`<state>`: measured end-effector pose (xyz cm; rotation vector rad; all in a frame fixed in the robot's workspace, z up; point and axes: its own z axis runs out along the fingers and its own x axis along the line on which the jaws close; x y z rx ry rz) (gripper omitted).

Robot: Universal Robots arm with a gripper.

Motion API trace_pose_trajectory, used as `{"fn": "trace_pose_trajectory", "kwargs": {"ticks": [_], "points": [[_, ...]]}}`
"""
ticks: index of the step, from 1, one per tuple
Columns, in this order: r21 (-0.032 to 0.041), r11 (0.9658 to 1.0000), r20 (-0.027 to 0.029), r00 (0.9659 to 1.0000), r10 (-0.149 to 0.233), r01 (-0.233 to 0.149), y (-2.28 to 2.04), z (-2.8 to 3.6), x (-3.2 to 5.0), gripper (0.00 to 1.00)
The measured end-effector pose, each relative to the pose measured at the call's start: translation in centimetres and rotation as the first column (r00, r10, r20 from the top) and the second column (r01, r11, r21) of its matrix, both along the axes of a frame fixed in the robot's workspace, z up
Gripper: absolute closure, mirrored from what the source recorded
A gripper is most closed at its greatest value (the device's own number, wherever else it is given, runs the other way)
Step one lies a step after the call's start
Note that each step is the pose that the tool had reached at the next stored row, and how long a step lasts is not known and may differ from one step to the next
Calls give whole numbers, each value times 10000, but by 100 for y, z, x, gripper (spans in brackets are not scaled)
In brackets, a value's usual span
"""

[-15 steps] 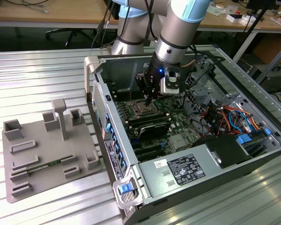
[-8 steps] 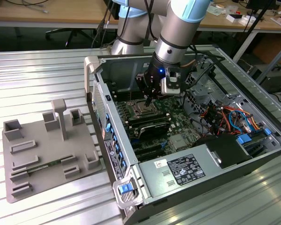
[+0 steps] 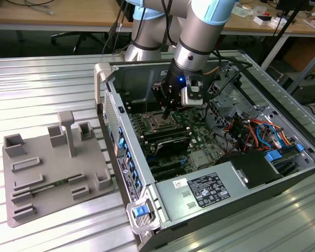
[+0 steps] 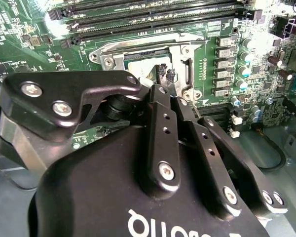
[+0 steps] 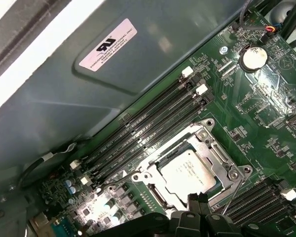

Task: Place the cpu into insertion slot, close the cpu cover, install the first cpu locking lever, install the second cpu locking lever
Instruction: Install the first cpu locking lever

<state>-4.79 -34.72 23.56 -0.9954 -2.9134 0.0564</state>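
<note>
ribbed metal bench holds one open grey computer case; one black gripper, tips nearly touching, empty, hovers by one silver-topped square cpu seated in dark insertion slot, silver frame cpu cover down.

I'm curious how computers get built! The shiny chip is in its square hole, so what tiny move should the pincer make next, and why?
Probably nudge the shut pincer onto the thin wire lever beside it and press down. The cpu already lies under the flat cpu cover, yet that lever seems to stand up, unlatched.
</note>
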Motion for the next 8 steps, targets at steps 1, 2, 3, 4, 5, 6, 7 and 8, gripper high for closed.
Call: {"fn": "trace_pose_trajectory", "kwargs": {"ticks": [1, 2, 3, 4, 5, 6, 7, 8], "points": [[0, 10000, 0, 10000, 27, -27, 0, 0, 0, 89], [0, 10000, 0, 10000, 63, -63, 0, 0, 0, 89], [0, 10000, 0, 10000, 87, -87, 0, 0, 0, 89], [0, 9998, 0, 9998, 216, -216, 0, 0, 0, 89], [1, 9996, 0, 9996, 272, -272, 0, 0, 0, 89], [0, 9995, 1, 9995, 310, -310, 0, 0, 0, 89], [0, 9994, 0, 9994, 336, -336, 0, 0, 0, 89], [0, 9993, 1, 9993, 380, -380, 0, 0, 0, 89]]}}
